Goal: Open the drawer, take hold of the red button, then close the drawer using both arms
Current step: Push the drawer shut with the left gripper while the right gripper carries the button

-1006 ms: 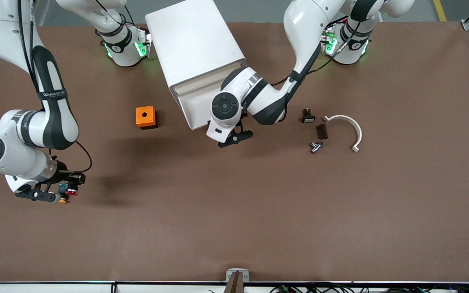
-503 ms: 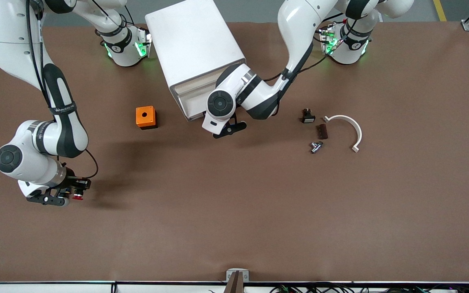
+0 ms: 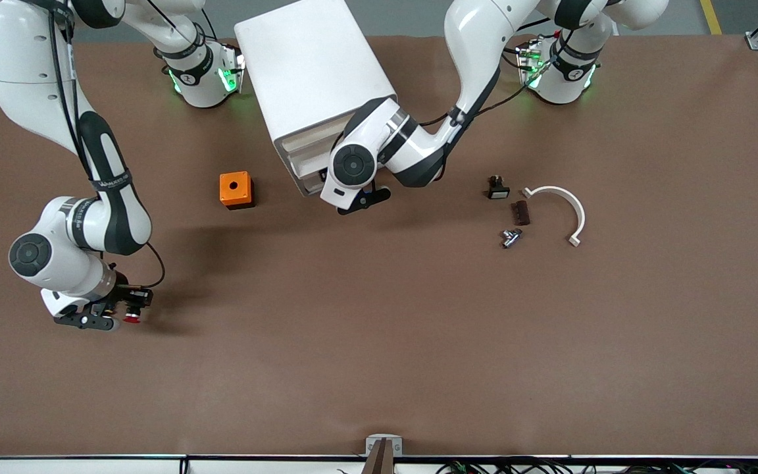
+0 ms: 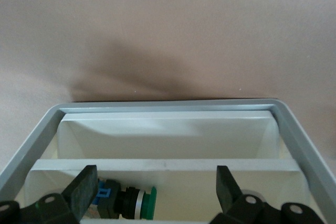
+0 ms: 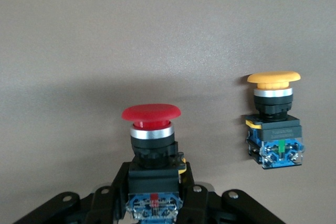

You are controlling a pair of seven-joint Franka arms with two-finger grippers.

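The white cabinet stands between the arms' bases. Its drawer sticks out a little from the front. My left gripper is at the drawer's front edge. In the left wrist view the left gripper is open, its fingers wide apart above a drawer compartment. My right gripper is low over the table toward the right arm's end, shut on the red-capped button. In the right wrist view the button stands upright in the right gripper.
A yellow-capped button lies on the table beside the held one. A green-capped button lies in the drawer. An orange box sits near the cabinet. A black switch, a brown piece, a metal piece and a white curved piece lie toward the left arm's end.
The left gripper has moved toward the cabinet and the drawer has slid farther in. The right gripper has shifted a little toward the table's middle with the red button in it.
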